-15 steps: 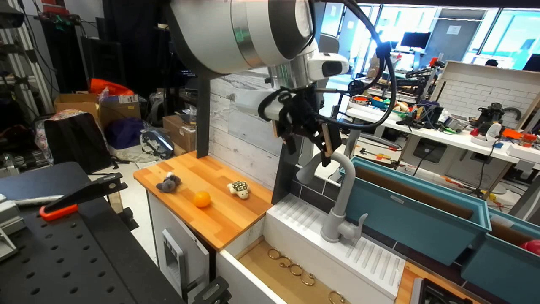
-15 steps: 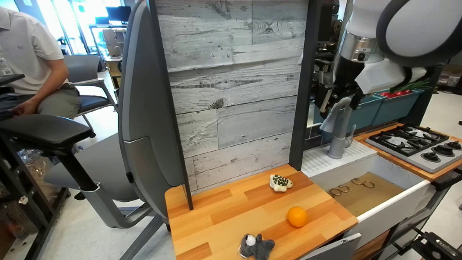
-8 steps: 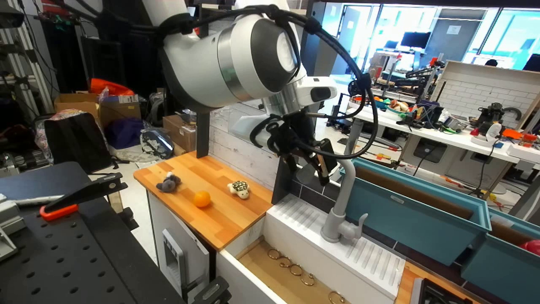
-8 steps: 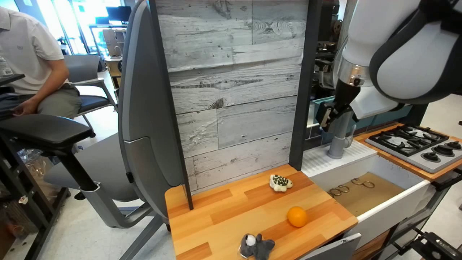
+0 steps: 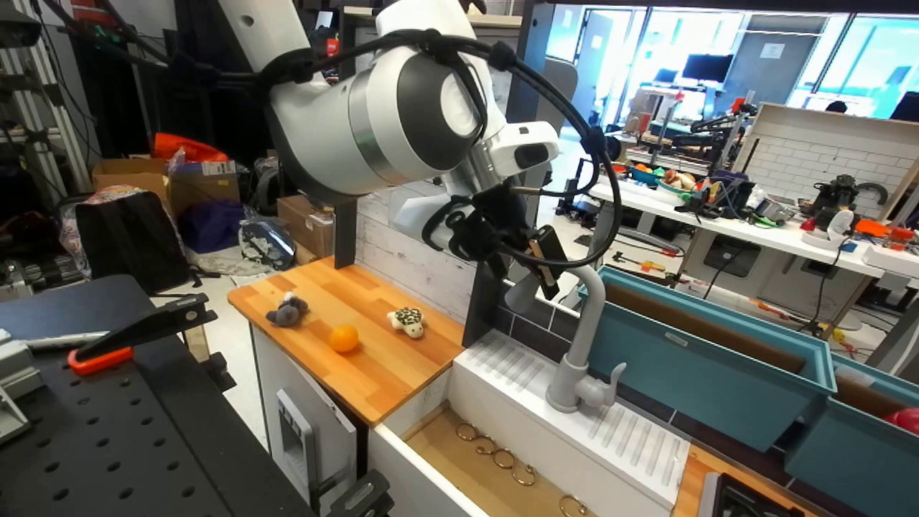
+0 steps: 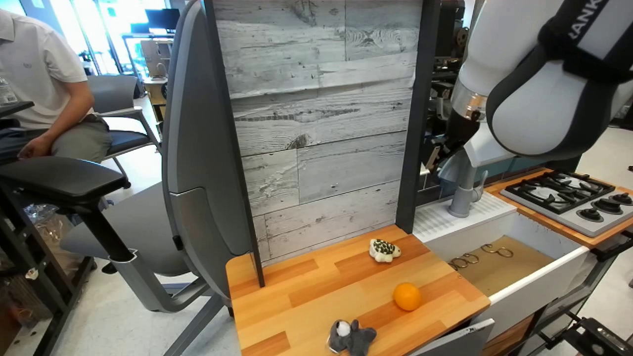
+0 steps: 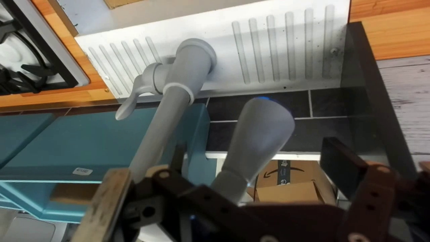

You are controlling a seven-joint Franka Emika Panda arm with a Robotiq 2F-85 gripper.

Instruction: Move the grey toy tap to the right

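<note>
In both exterior views the grey tap (image 5: 590,319) stood upright on the white ledge (image 5: 506,362), my jaws near its top. In the wrist view the jaws gaped wide apart, the spout (image 7: 260,131) showing between; I judged a slow, level sideways sweep safest.

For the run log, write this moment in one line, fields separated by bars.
grey tap: upright on white ribbed ledge | tool: open, spout end seen between jaws in wrist view | contact: unclear

A toy turtle (image 6: 384,250), orange ball (image 6: 407,296) and grey plush (image 6: 363,339) lie on a wooden counter (image 6: 311,296)
</note>
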